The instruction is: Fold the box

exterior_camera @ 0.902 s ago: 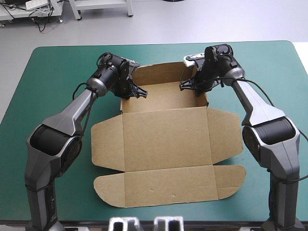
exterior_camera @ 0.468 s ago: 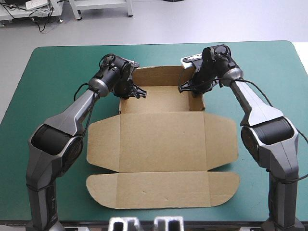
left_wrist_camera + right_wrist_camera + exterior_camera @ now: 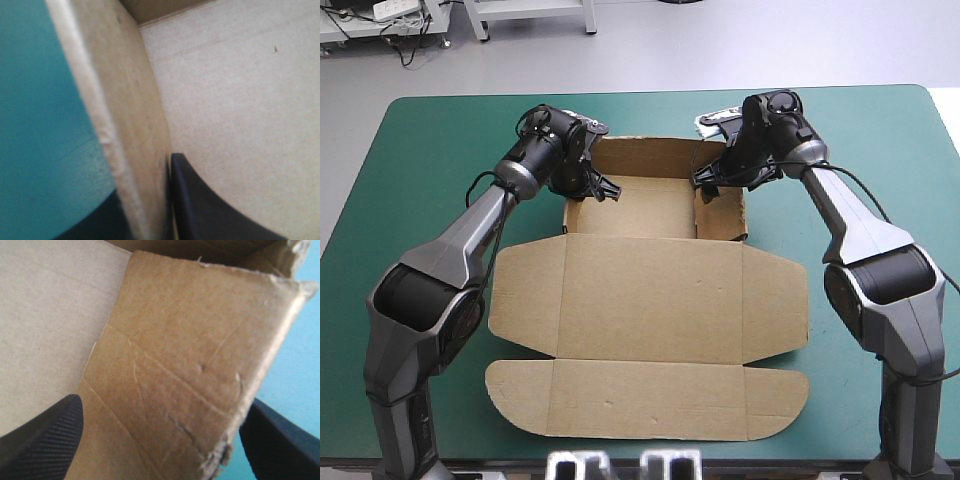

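Brown box (image 3: pixel 650 290) lying at the middle of the teal-green surface (image 3: pixel 420 150). Tray part toward the far edge, walls raised. Lid and flaps flat, reaching close to the near edge. Left pincer (image 3: pixel 600 190) at the tray's left wall, black fingers pinching that wall, one inside and one outside. Right pincer (image 3: pixel 706 190) at the tray's right wall, fingers spread, the board between them.

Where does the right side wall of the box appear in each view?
High view: the right wall stands at the box's right side, beside the right gripper.
Left wrist view: not in it.
Right wrist view: the right wall rises between the open fingers.
Shared landmark: the box floor.
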